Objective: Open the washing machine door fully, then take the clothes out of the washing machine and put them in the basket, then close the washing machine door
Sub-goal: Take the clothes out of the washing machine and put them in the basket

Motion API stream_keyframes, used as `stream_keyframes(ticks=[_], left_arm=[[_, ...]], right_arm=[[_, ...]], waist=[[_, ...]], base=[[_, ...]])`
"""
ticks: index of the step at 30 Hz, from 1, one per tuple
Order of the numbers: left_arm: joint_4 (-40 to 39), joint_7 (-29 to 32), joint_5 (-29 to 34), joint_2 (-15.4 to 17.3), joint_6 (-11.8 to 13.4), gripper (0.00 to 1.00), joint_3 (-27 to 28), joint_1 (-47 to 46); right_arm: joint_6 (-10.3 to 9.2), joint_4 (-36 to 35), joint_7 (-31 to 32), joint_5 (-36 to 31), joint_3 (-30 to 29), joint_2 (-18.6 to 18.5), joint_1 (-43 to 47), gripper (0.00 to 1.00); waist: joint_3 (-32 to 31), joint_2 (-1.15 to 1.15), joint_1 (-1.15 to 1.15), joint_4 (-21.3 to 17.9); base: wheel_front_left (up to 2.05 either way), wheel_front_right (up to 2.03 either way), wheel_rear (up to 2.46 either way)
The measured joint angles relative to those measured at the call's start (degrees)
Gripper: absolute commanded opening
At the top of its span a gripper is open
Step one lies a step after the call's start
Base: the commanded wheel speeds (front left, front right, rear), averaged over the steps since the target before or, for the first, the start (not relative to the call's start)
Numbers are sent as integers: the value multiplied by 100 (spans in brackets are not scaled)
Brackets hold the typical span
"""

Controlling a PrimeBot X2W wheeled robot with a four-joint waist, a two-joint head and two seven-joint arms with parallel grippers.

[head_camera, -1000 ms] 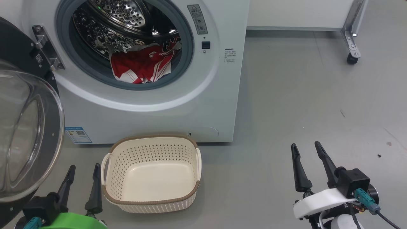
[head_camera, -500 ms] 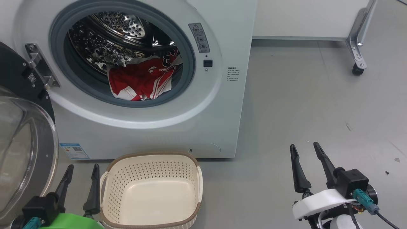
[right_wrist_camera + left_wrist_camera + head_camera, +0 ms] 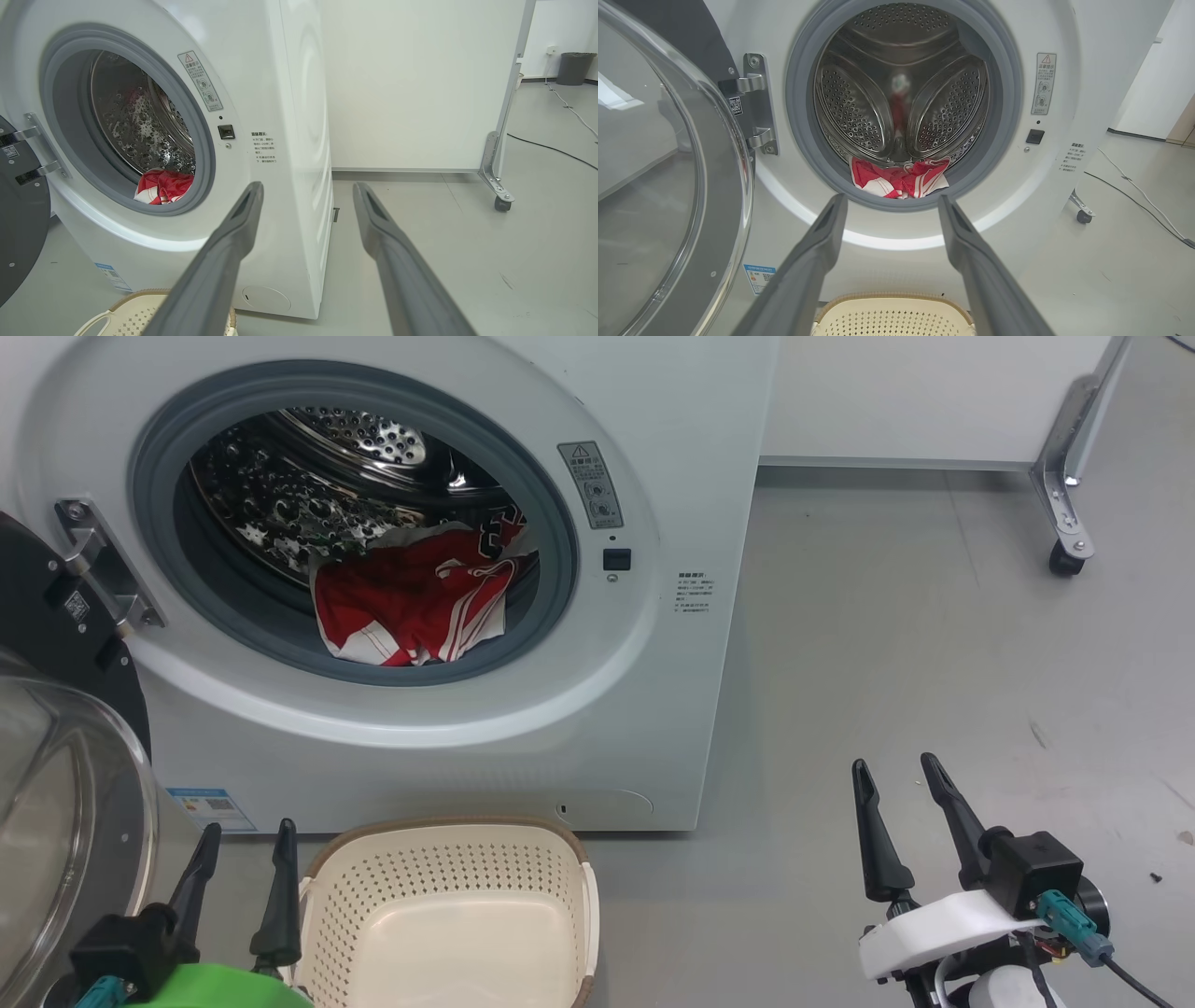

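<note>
The white washing machine (image 3: 653, 691) stands ahead with its door (image 3: 56, 803) swung open to the left, glass bowl facing me. Red clothes (image 3: 411, 602) with white stripes lie at the front of the steel drum, also seen as clothes (image 3: 901, 179) and clothes (image 3: 161, 186) in the wrist views. The cream basket (image 3: 448, 840) sits on the floor below the mouth. My left gripper (image 3: 245, 831) is open at the lower left, beside the basket's left rim. My right gripper (image 3: 896, 770) is open over bare floor at the lower right. Nothing is between either pair of fingers.
A white panel on a metal leg with a caster (image 3: 1064, 558) stands at the back right. A door hinge (image 3: 103, 569) sticks out left of the mouth. Cables (image 3: 551, 149) run across the grey floor far right.
I have driven forward, so the machine, basket and floor have slid down the head view. Both grippers hold their places, open as before.
</note>
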Motion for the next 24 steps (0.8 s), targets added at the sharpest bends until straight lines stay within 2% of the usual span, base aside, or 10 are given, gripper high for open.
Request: stream_keyframes(ticks=[24], left_arm=[[-9,-1,60,30,10,100,-81,8]], right_arm=[[-13,-4,0,2,10,2,0,100]], waist=[[60,0,0,-43]], base=[[18,-18,0]])
